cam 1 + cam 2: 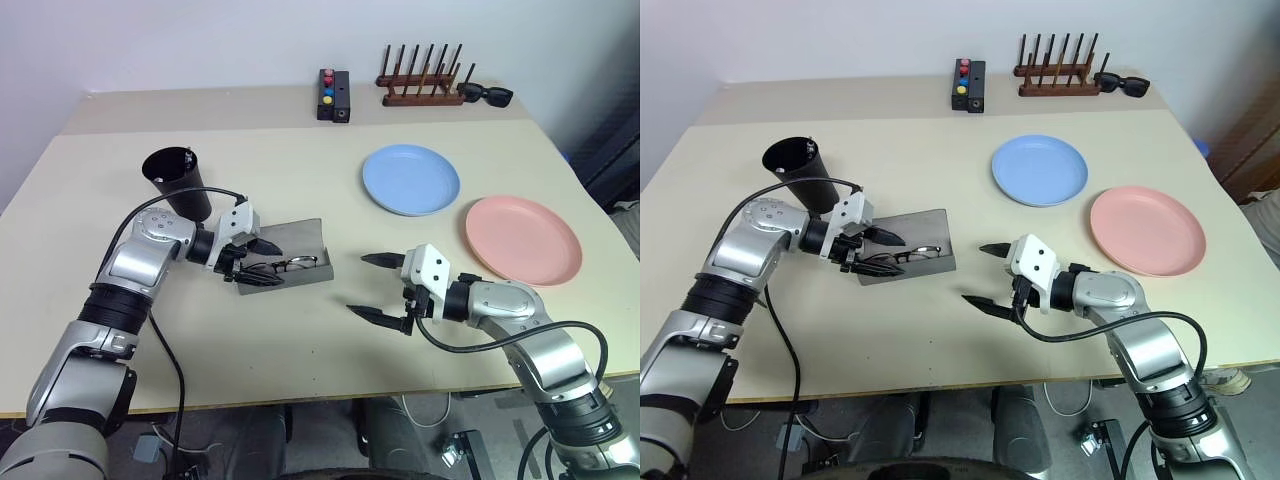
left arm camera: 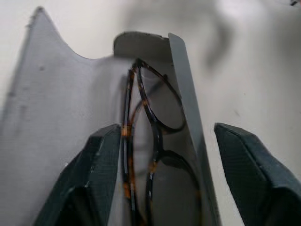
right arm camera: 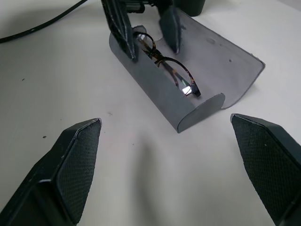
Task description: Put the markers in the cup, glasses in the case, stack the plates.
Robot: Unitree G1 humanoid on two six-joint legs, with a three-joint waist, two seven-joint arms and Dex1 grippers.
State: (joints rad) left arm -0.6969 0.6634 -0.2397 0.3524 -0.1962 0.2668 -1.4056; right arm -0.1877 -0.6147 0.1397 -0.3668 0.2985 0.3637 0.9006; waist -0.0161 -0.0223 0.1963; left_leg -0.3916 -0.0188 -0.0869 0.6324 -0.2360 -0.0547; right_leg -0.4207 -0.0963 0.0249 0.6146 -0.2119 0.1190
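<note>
Tabletop [image 1: 300,340]: left gripper [image 1: 262,262] parted around cased glasses [image 1: 290,265].

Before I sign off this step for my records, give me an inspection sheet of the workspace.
Surface: beige table, matte.
Job's things: glasses lie inside open grey case; black cup upright, marker tip at its rim; blue plate and pink plate side by side, unstacked.
Clutter: button box, wooden rack, sunglasses at the far edge.
Pincers: left pincer open around glasses; right pincer open, empty.
Cables: black, along both arms.
Surroundings: pale wall.
</note>
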